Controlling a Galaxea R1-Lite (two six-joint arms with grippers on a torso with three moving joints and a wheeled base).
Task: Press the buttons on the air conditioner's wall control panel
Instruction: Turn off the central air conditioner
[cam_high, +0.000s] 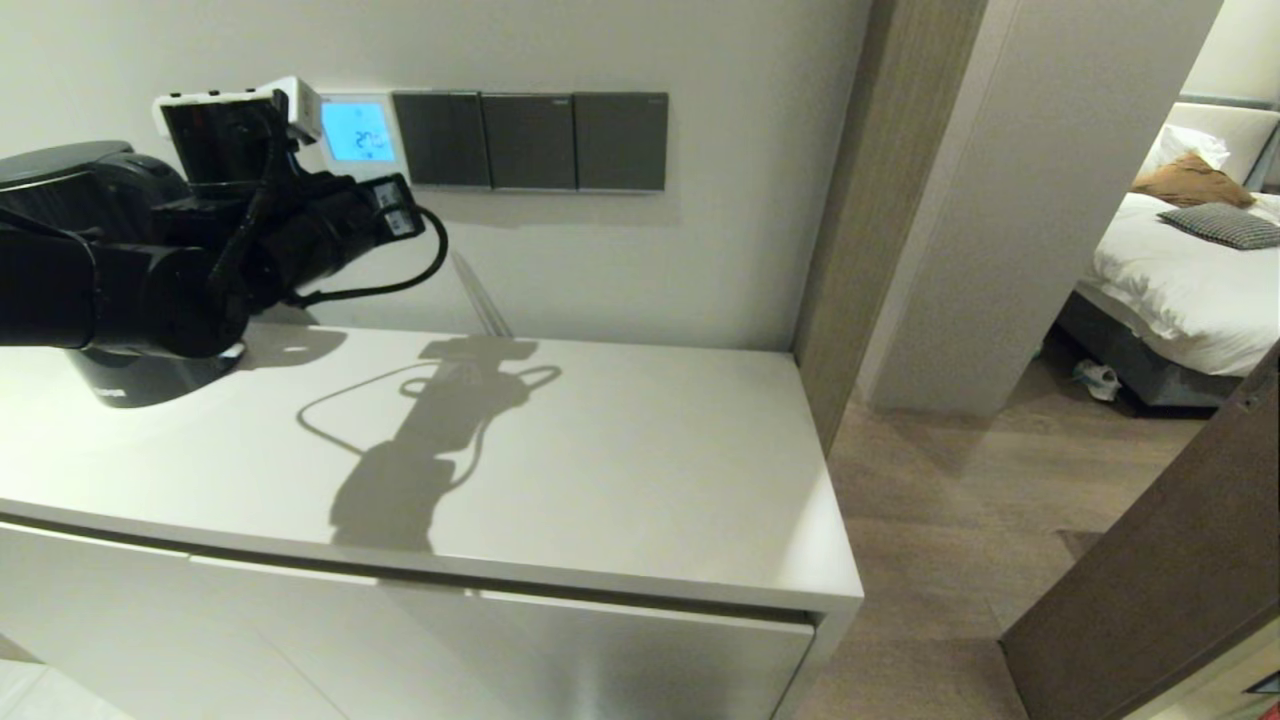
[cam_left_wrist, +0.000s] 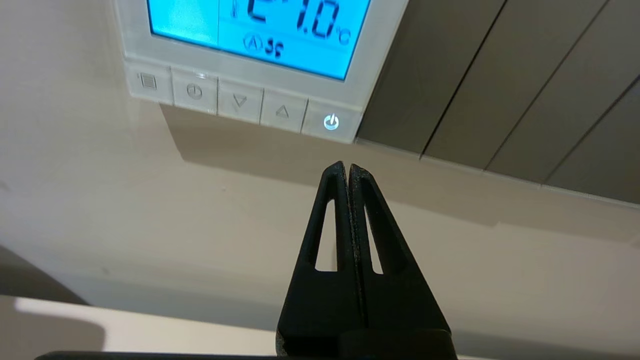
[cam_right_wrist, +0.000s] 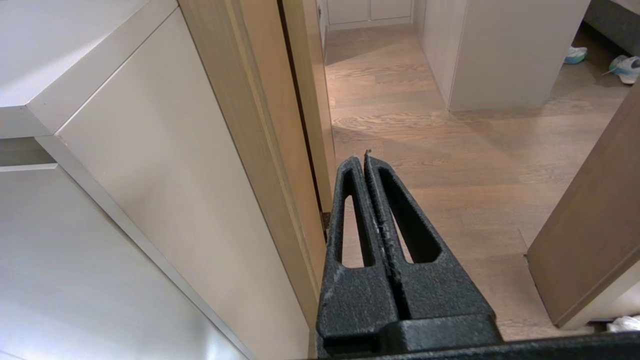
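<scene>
The white wall control panel (cam_high: 330, 150) has a screen (cam_high: 358, 130) lit light blue with digits. In the left wrist view the panel (cam_left_wrist: 380, 50) shows a row of pale buttons (cam_left_wrist: 240, 102) under the screen (cam_left_wrist: 260, 30). The end key (cam_left_wrist: 330, 121) carries a lit power sign. My left gripper (cam_left_wrist: 348, 167) is shut and empty, its tips just below that lit key and seemingly apart from it. My left arm (cam_high: 200, 250) reaches to the wall over the cabinet. My right gripper (cam_right_wrist: 364, 160) is shut and empty, low beside the cabinet, over the wooden floor.
Three dark grey switch plates (cam_high: 530, 140) sit on the wall right of the panel, also in the left wrist view (cam_left_wrist: 500, 75). A white cabinet top (cam_high: 600, 450) lies below. A wooden door frame (cam_high: 850, 200) stands at the right, with a bed (cam_high: 1180, 270) beyond.
</scene>
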